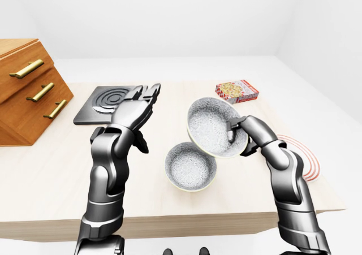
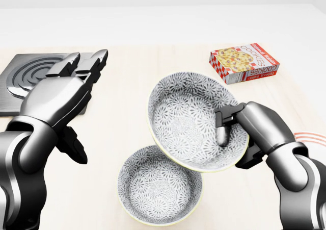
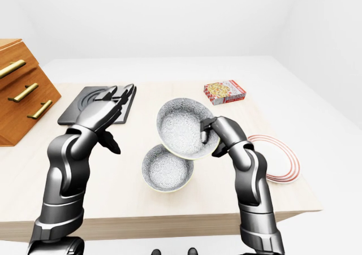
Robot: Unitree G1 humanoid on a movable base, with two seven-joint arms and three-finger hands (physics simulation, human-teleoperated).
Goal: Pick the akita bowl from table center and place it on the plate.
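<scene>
Head view shows the right hand [image 2: 232, 125] gripping the tilted akita bowl [image 2: 191, 120] by its rim, lifted above a second bowl [image 2: 159, 186]; next, carry it rightward to the plate [image 3: 278, 156], while the left hand [image 2: 76, 79] hovers open.

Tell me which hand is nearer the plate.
Right. The right hand, gripping the tilted bowl, is just left of the plate; the left hand hovers far left, near the stove burner.

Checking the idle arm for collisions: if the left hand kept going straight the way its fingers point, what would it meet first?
Hard to say: the open left hand hovers with fingertips aimed past the right edge of the black stove burner. Its height is unclear, so it might pass over whatever lies ahead.
</scene>
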